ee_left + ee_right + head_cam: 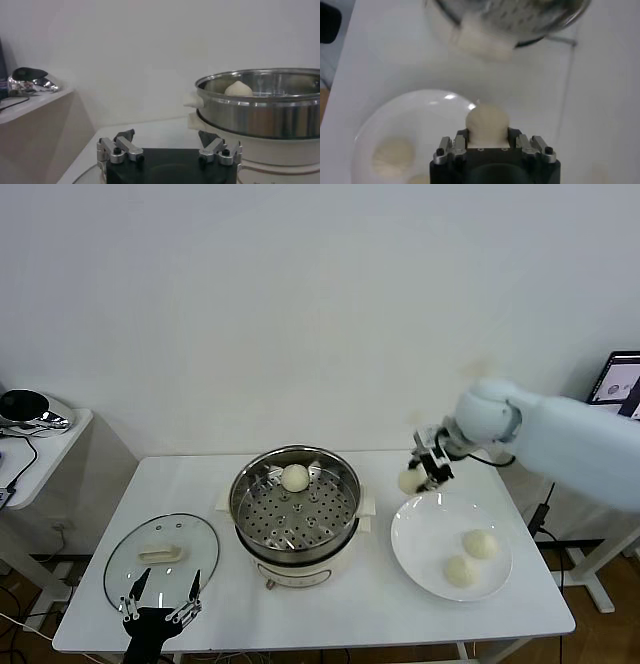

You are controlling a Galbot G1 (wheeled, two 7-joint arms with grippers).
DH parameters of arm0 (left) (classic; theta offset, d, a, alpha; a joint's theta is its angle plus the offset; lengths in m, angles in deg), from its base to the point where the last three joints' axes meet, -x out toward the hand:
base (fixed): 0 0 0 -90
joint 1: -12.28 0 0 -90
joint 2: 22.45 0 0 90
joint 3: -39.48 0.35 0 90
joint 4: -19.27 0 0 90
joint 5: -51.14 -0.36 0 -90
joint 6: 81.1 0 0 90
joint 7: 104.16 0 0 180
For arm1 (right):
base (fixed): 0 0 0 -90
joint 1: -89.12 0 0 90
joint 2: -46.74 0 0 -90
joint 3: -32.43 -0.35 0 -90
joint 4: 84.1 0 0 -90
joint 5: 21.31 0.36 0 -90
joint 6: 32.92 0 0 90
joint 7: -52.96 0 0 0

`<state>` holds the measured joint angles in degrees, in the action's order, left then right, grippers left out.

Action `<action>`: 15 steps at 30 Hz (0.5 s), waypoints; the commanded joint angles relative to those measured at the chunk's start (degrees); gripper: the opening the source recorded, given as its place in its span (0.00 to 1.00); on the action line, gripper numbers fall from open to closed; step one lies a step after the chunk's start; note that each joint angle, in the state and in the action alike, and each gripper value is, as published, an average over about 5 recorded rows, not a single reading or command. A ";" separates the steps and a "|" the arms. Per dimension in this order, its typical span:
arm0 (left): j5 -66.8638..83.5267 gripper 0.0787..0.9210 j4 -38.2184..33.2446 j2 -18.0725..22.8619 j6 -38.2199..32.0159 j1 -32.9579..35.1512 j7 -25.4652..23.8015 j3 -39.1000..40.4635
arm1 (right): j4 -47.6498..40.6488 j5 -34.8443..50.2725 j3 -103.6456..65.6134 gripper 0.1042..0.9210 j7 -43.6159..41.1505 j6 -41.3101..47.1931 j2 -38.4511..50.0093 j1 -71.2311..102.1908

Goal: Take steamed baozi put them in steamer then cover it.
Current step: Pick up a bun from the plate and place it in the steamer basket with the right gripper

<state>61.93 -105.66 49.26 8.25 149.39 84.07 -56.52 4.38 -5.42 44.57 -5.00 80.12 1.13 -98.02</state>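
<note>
My right gripper (418, 476) is shut on a cream-white baozi (487, 122), held in the air between the steamer and the white plate, above the plate's far-left rim. The steel steamer (295, 502) stands mid-table with one baozi (294, 477) on its perforated tray; that bun (238, 89) also peeks over the rim in the left wrist view. Two more baozi (481, 544) (459, 570) lie on the plate. The glass cover (161, 556) lies flat at the front left. My left gripper (160, 597) hovers open at the cover's front edge, holding nothing.
The white plate (425, 534) sits right of the steamer. A side table with a black and chrome object (30, 411) stands at far left. A screen (620, 379) shows at far right. The white wall runs behind the table.
</note>
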 commanded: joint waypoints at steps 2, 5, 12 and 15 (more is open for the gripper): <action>0.88 0.88 -0.07 -0.41 0.17 -0.74 0.02 -0.39 | -0.40 18.34 6.04 0.49 4.11 6.44 -16.46 -11.31; 1.17 0.88 -0.05 -0.45 0.23 -1.21 0.07 -0.73 | -4.94 19.30 4.95 0.49 5.49 7.56 -23.37 -7.04; 1.18 0.88 -0.67 0.22 0.31 -1.30 0.15 -1.14 | -17.16 18.55 3.27 0.49 6.24 8.43 -35.36 1.64; 1.23 0.88 -0.76 0.44 0.24 -1.17 0.15 -1.31 | -20.37 18.13 3.31 0.49 6.23 8.83 -38.85 3.78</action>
<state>62.97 -106.31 49.46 8.56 148.25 84.20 -57.66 -5.41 8.60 47.22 -0.33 86.69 -22.49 -99.06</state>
